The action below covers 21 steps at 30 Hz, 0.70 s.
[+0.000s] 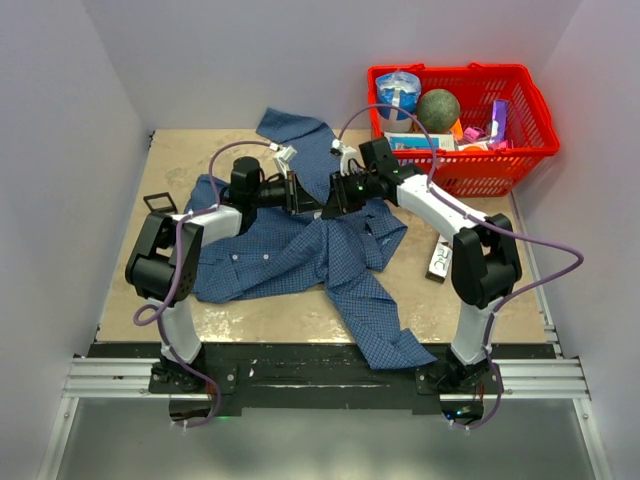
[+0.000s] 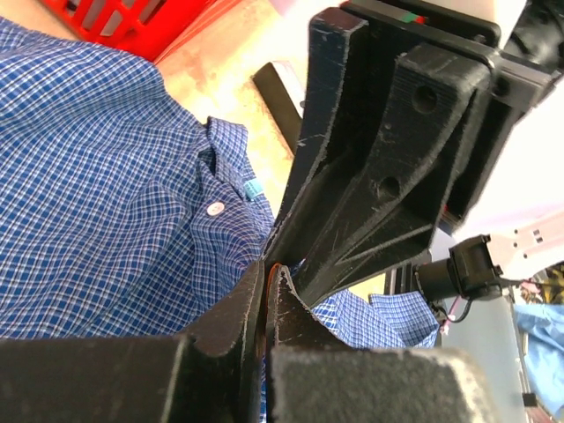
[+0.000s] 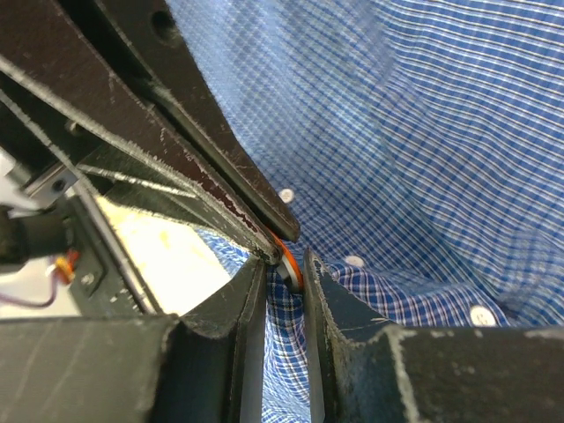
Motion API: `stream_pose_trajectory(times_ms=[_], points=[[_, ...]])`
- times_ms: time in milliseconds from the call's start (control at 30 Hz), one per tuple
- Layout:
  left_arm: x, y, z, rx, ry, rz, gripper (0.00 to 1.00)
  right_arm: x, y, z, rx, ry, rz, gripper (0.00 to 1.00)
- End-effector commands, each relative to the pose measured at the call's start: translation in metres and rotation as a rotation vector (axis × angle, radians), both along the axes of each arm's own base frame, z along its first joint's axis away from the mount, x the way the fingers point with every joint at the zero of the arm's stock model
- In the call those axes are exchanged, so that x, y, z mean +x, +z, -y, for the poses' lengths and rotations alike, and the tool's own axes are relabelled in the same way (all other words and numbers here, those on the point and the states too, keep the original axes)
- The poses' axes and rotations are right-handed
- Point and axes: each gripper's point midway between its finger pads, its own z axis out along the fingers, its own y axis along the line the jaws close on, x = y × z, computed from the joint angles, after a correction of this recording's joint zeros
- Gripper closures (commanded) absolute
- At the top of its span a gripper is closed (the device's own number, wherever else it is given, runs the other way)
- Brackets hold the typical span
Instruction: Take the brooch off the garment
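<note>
The blue checked shirt [image 1: 290, 250] lies crumpled across the middle of the table. Both grippers meet above its centre. My left gripper [image 2: 266, 269] is shut on the orange-brown brooch [image 2: 272, 264], of which only a thin orange edge shows between the jaws. In the right wrist view the brooch [image 3: 291, 263] sits at the tips of my right gripper [image 3: 284, 266], which is shut on it. The left fingers [image 3: 220, 167] pinch the brooch from the upper left. In the top view the brooch shows as a small pale spot between the gripper tips.
A red basket [image 1: 500, 160] holding several items stands at the back right. A small black-and-white box [image 1: 440, 258] lies beside the right arm. A small black frame [image 1: 158, 203] lies at the left. White shirt buttons [image 3: 354, 261] sit close to the jaws.
</note>
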Motion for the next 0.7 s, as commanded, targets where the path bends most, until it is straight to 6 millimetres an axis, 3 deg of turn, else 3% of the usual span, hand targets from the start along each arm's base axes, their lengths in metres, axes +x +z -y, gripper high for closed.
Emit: stream_pose_trajectory(times_ms=[0,367,500,633,667], points=[[-0.010,0.032,0.011,-0.043,-0.013,0.037,1.00,0.030,0.004,0.005,-0.153,-0.129,0.124,0.97],[-0.008,0.036,0.012,-0.050,-0.006,0.046,1.00,0.032,-0.005,0.025,-0.391,-0.206,0.227,1.00],[-0.005,0.032,0.010,-0.031,0.014,0.048,1.00,0.024,0.003,0.022,-0.389,-0.146,0.257,1.00],[-0.002,0.029,0.009,-0.021,0.020,0.058,1.00,0.005,0.016,0.021,-0.350,-0.073,0.271,0.87],[-0.002,0.029,0.009,-0.021,0.017,0.059,1.00,-0.001,0.020,0.018,-0.326,-0.024,0.274,0.79]])
